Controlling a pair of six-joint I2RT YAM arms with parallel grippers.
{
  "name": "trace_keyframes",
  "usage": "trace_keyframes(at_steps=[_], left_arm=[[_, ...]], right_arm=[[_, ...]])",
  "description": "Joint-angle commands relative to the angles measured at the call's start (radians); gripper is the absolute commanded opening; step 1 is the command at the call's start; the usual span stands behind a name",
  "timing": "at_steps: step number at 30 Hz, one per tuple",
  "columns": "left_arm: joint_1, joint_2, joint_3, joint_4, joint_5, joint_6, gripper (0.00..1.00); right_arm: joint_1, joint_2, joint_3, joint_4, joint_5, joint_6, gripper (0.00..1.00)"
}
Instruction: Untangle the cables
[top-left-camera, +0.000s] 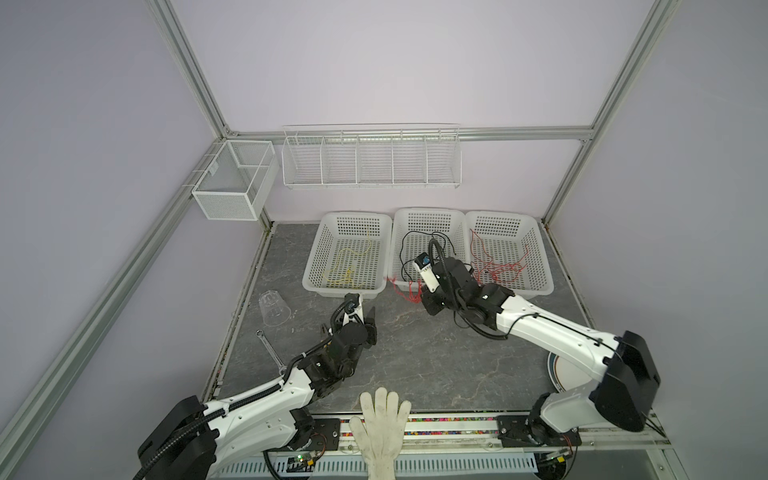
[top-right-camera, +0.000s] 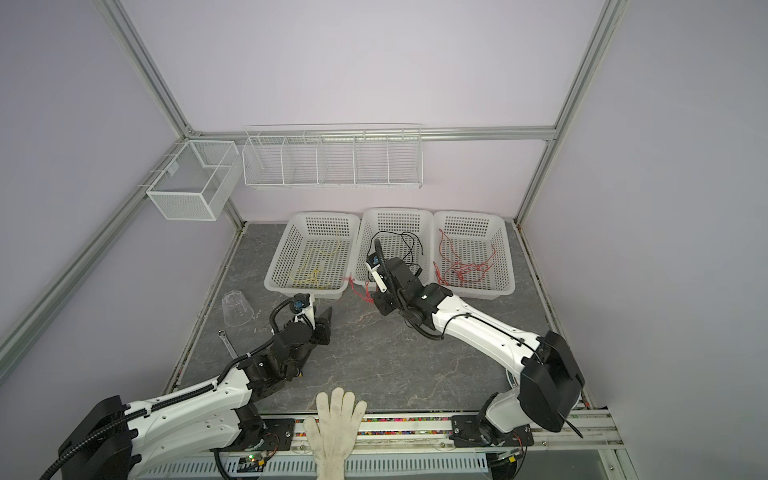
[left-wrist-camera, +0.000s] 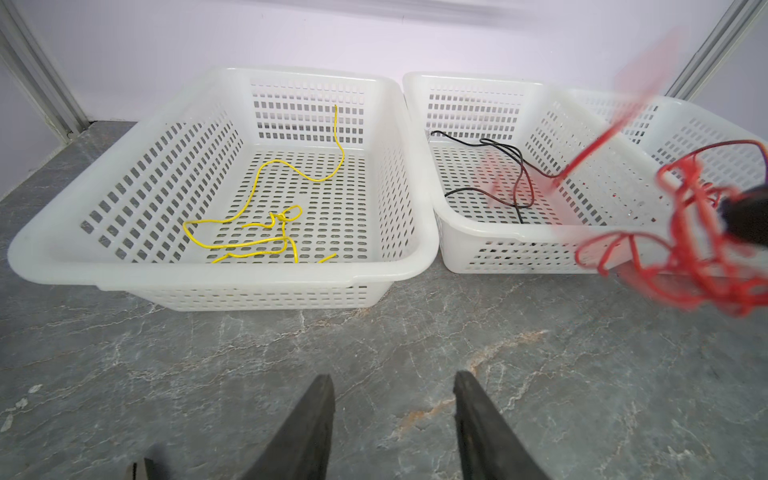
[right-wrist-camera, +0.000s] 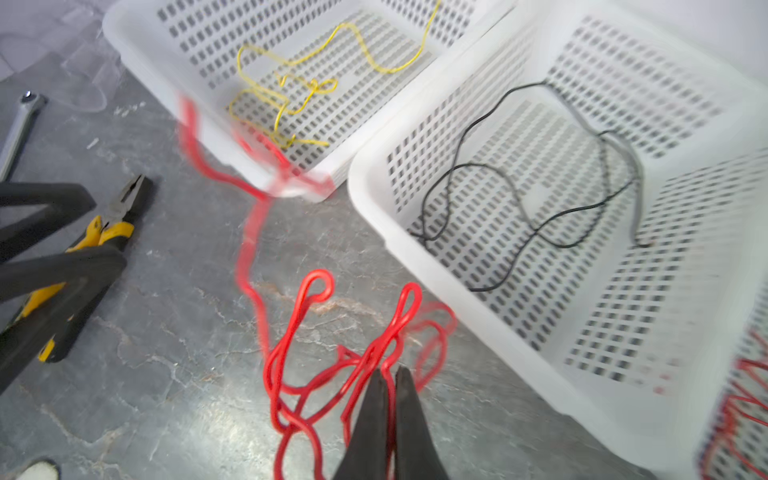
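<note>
Red cable (right-wrist-camera: 365, 357) hangs in a loose tangle from the right tool (right-wrist-camera: 388, 370), whose two dark fingers are clenched on several of its strands. The tangle sits just in front of the middle basket (left-wrist-camera: 519, 237), low over the grey marbled surface (top-left-camera: 415, 353); whether it touches the surface cannot be told. One blurred strand of it trails toward the near corner of the left basket (left-wrist-camera: 220, 276).

Three white slotted baskets stand in a row at the back. The yellow cable (left-wrist-camera: 282, 217) lies alone in the left one, with a small knot near its middle. The black cable (left-wrist-camera: 503, 146) lies alone in the middle one. More red strands (top-left-camera: 498, 266) lie in the right basket (top-left-camera: 519, 293); whether they join the held tangle is unclear.

The left tool (left-wrist-camera: 393, 376) hovers over bare surface in front of the left basket, its fingers parted and grasping nothing.

The sorting looks nearly done: the step in hand seems to be moving this last red bundle. The next move likely calls for lifting it clear of the middle basket's rim, carrying it over the right basket, and releasing without snagging the trailing strand.
</note>
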Motion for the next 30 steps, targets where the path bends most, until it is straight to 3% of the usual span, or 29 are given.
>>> trace_keyframes(at_steps=[1, 10, 16, 30], left_arm=[[0.006, 0.004, -0.021, 0.049, -0.014, 0.018, 0.48], [0.008, -0.009, -0.046, 0.135, -0.006, 0.043, 0.48], [0.009, 0.013, -0.036, 0.130, 0.008, 0.038, 0.48], [0.008, 0.067, 0.010, 0.084, 0.011, 0.036, 0.49]], right_arm=[[-0.049, -0.064, -0.034, -0.015, 0.169, -0.032, 0.06], [-0.339, -0.105, -0.058, -0.008, 0.183, 0.018, 0.06], [-0.504, -0.020, -0.039, -0.020, 0.105, 0.084, 0.06], [-0.596, 0.100, -0.056, 0.005, 0.017, 0.139, 0.09]])
